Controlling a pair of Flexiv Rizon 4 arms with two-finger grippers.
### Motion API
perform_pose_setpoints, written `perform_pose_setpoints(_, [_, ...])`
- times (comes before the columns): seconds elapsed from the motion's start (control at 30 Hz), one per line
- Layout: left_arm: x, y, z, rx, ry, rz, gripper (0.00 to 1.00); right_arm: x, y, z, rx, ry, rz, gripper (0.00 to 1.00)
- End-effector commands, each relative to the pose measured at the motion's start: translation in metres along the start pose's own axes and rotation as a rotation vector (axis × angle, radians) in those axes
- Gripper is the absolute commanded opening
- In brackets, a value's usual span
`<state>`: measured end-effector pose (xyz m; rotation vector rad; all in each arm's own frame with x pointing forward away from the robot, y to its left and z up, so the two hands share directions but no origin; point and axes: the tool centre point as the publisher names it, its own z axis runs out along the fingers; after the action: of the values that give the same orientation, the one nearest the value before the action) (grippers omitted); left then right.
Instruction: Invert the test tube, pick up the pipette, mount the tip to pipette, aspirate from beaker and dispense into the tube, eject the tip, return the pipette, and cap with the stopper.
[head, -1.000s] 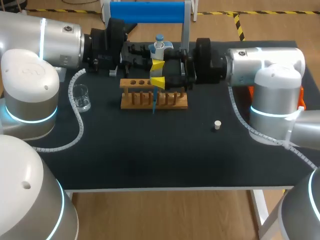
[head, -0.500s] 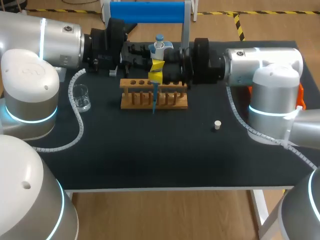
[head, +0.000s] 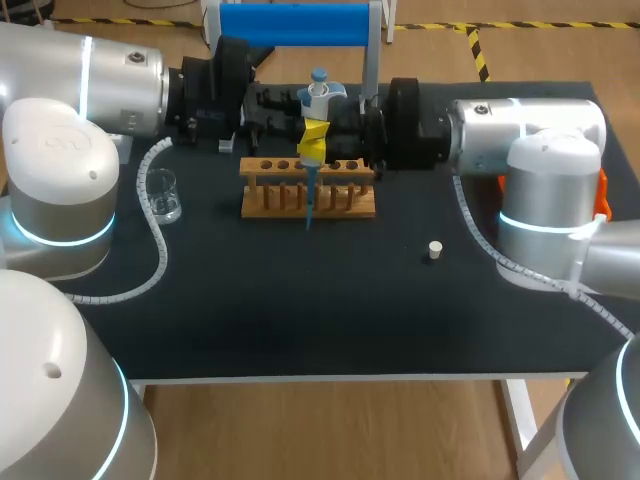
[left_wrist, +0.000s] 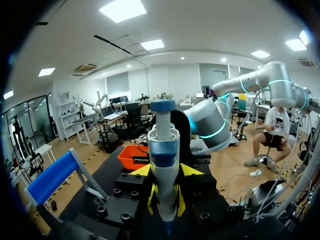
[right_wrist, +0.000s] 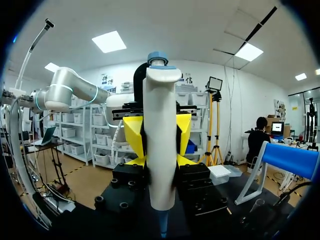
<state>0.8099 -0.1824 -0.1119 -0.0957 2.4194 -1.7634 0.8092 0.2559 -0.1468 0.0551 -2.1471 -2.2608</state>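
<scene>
My left pincer (left_wrist: 165, 201) and right pincer (head: 314, 142) both clamp the white-and-blue plastic pipette (head: 318, 97), upright at upper middle above the wooden tube rack (head: 270, 200). Likely light, stiff, slick; mid-barrel holds best.

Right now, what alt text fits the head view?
Left pincer and right pincer both grip an upright pipette above a wooden rack at the table's rear. A glass beaker stands to the left, a white stopper to the right.
</scene>
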Motion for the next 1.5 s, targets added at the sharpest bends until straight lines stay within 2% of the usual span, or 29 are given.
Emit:
perform_pose_setpoints(0.03, [0.001, 0.001, -0.001, 0.004, -0.001, 0.002, 1.00, 0.002, 0.000, -0.007, 0.000, 0.006, 0.005, 0.00])
perform_pose_setpoints(0.3, [0.001, 0.001, -0.001, 0.004, -0.001, 0.002, 1.00, 0.006, 0.004, -0.037, 0.024, 0.076, 0.019, 0.00])
perform_pose_setpoints(0.5, [0.001, 0.001, -0.001, 0.004, -0.001, 0.002, 1.00, 0.017, 0.009, -0.081, 0.044, 0.154, 0.003, 0.00])
perform_pose_setpoints(0.67, [0.001, 0.001, -0.001, 0.004, -0.001, 0.002, 1.00, 0.019, 0.012, -0.121, 0.030, 0.182, 0.005, 0.00])
perform_pose_setpoints(0.9, [0.001, 0.001, -0.001, 0.004, -0.001, 0.002, 1.00, 0.013, 0.018, -0.184, 0.027, 0.169, -0.008, 0.00])
perform_pose_setpoints(1.07, [0.001, 0.001, -0.001, 0.004, -0.001, 0.002, 1.00, 0.004, 0.020, -0.222, 0.048, 0.118, -0.018, 0.00])
perform_pose_setpoints(1.5, [0.001, 0.001, -0.001, 0.004, -0.001, 0.002, 1.00, 0.004, 0.020, -0.222, 0.048, 0.118, -0.018, 0.00])
